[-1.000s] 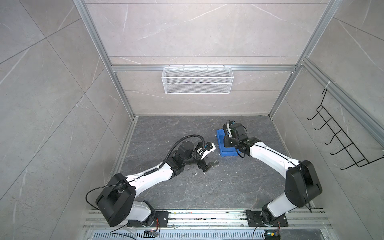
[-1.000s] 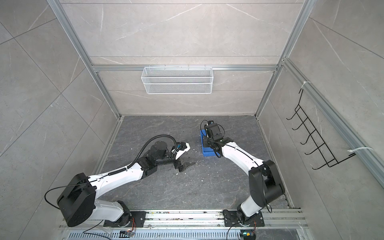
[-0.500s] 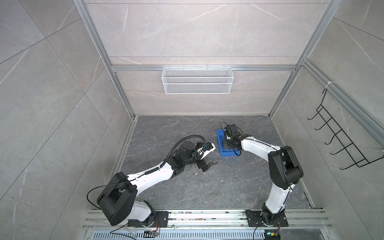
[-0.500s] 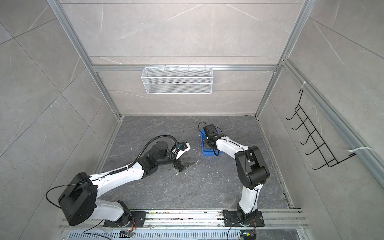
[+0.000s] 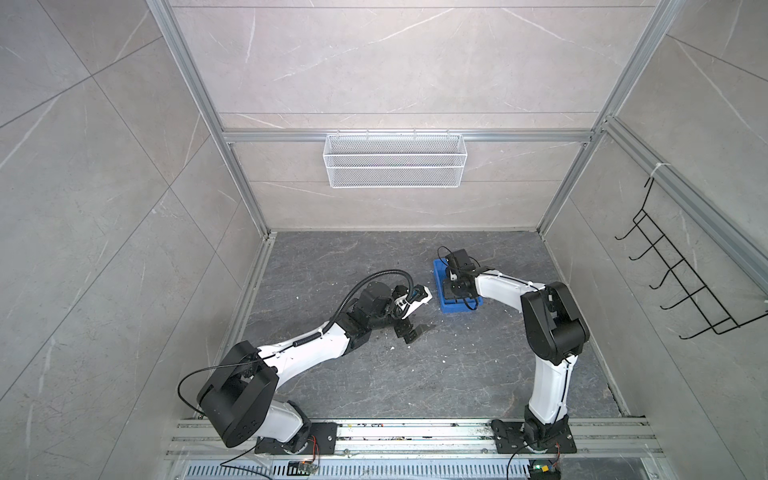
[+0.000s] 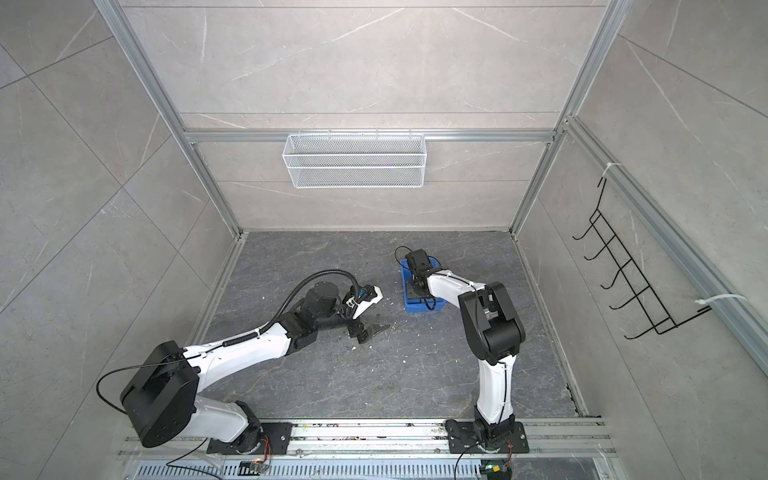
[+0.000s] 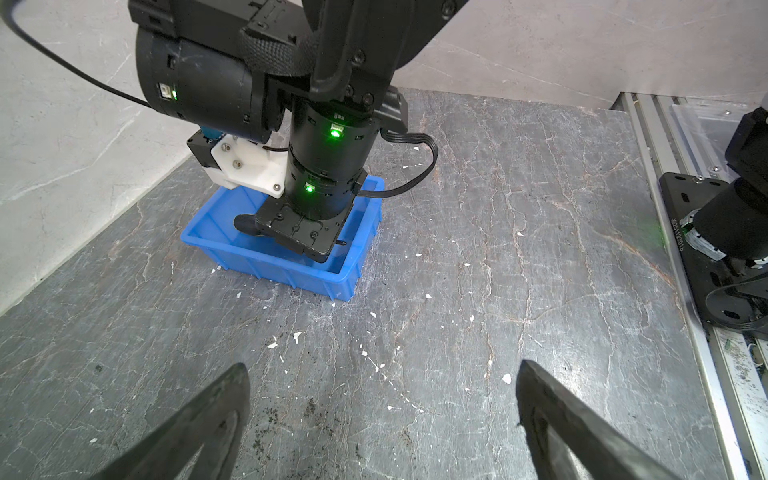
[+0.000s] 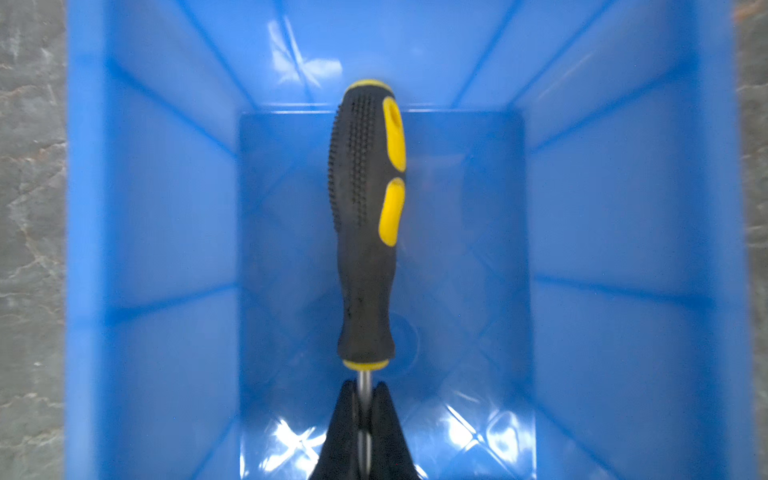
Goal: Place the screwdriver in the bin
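Pale tiled walls surround a dark veined floor; a white mesh basket hangs behind.

My left arm and right arm have white links, black joints. Ribbed black cable on left, green lights on right.

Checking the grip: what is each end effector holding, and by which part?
The right end effector pinches the screwdriver by its metal shaft, beside the handle; the left end effector holds nothing.

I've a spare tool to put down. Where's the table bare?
Bare: the wide patch between the left gripper and the front rail, and the strip between bin and back wall. Crowded: the bin, where the right gripper grips the screwdriver.
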`<state>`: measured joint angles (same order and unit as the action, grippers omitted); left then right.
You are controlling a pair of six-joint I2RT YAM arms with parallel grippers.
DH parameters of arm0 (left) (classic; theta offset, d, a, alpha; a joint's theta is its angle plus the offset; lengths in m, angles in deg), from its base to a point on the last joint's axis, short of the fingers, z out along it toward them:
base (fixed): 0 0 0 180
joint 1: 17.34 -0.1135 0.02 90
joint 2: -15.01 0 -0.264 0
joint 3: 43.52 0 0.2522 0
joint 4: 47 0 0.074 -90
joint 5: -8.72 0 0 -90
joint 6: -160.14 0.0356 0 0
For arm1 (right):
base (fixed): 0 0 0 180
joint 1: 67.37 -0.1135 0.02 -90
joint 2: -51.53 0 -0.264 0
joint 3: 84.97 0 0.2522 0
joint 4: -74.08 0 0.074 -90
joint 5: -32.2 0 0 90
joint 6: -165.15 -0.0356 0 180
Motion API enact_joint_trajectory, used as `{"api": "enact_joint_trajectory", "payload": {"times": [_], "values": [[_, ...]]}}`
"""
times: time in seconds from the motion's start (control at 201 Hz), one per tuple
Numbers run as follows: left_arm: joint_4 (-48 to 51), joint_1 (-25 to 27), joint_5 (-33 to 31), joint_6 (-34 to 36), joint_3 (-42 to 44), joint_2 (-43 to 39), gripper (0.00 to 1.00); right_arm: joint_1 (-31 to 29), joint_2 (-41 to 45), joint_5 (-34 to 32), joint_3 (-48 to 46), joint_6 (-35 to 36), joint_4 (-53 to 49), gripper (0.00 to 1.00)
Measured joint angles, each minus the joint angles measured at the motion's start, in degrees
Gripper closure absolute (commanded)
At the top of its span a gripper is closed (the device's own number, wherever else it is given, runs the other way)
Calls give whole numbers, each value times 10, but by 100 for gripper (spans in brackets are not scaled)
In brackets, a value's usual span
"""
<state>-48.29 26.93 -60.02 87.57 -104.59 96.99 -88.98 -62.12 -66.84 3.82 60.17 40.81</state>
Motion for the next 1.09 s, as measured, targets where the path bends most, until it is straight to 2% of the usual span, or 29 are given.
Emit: {"api": "enact_joint_trajectory", "payload": {"times": [0.343, 0.567, 0.866, 0.995, 1.09], "values": [[-2, 0, -7, -3, -5, 0, 0, 0, 16, 6, -7, 6, 19, 52], [-21, -18, -34, -23, 7, -7, 0, 0, 130, 10, -69, 17, 44, 33], [-61, -138, -44, -88, 79, -67, 0, 6, 334, 16, -214, 45, 145, 4], [-76, -199, -50, -111, 118, -103, 0, 6, 403, 15, -289, 82, 202, 1], [-88, -236, -81, -123, 151, -126, 0, 6, 444, 9, -346, 111, 249, 1]]}}
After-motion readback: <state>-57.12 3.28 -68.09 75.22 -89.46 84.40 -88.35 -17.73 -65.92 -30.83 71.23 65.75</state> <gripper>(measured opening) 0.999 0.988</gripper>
